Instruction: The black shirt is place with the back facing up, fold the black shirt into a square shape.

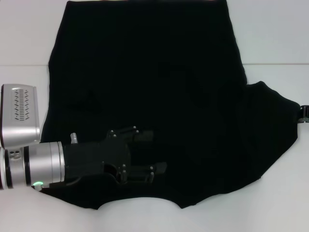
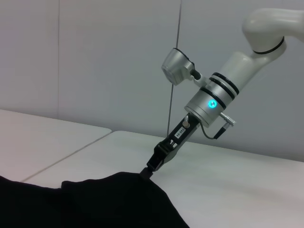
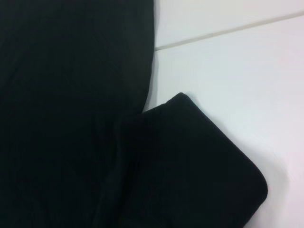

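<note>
Head view: left claw [image 1: 152, 155] spread open above black shirt [image 1: 183, 96]

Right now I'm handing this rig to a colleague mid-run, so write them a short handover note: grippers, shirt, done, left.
Left gripper: open, raised over the black shirt near its left sleeve side, holding nothing.
Right gripper: at the tip of the right sleeve, at the shirt's outer edge; closed, pinching the sleeve.
Shirt: spread on the white table; the right sleeve is stretched outward, and the left side looks already turned in.
Left: fold the right sleeve in, then fold the body into a square.
</note>
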